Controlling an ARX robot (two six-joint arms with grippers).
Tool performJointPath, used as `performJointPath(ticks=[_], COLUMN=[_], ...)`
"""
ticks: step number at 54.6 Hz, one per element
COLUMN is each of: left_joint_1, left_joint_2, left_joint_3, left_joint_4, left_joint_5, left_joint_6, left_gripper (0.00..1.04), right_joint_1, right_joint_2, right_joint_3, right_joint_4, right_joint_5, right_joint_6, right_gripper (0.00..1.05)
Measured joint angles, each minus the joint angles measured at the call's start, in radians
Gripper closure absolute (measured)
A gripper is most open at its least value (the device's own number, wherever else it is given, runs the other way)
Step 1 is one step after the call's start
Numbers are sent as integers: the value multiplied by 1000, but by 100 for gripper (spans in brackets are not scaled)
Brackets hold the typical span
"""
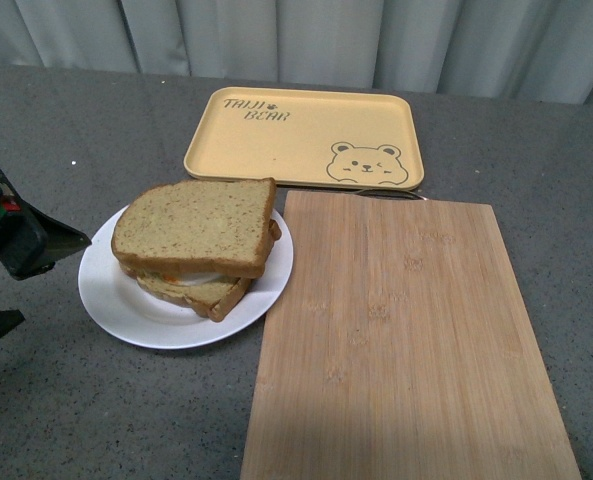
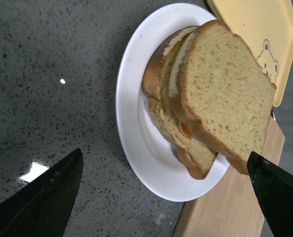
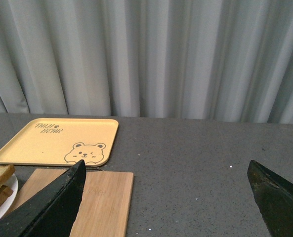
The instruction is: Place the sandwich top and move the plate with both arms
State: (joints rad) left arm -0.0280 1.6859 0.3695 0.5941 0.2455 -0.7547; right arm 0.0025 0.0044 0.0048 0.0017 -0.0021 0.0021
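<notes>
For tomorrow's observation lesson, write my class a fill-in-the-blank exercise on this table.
1. The sandwich top lies over the lower slice on a plate coloured ____.
2. The tray shows a drawn ____.
3. The board lies to the plate's ____.
4. The left gripper is ____.
Missing words: white; bear; right; open.

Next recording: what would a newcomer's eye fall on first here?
The sandwich top lies slightly askew on the filled slice below it, on the white plate at the table's left. A large wooden board lies to its right, with a yellow bear tray behind both. The left end effector hovers open by the plate's left rim.
</notes>
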Motion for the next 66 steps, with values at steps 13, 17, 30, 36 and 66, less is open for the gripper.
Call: performJointPath(ticks=[13,17,30,36,66], left_joint_1=[-23,-32,-55,-65,-55], left_joint_2=[162,185,242,273,336], left_joint_3=[47,56,84,114,190], left_joint_4=[62,66,49,23,-19], left_joint_5=[19,25,46,46,105], left_joint_6=[-72,-74,-82,-86,-169], left_gripper=[7,7,7,7,94], right_joint_1=[0,0,0,0,0], right_joint_2=[0,0,0,0,0], right_joint_3=[0,0,0,0,0], right_joint_4=[0,0,0,0,0], right_joint_5=[0,0,0,0,0], right_joint_6=[0,0,0,0,0], right_gripper=[9,9,9,9,9])
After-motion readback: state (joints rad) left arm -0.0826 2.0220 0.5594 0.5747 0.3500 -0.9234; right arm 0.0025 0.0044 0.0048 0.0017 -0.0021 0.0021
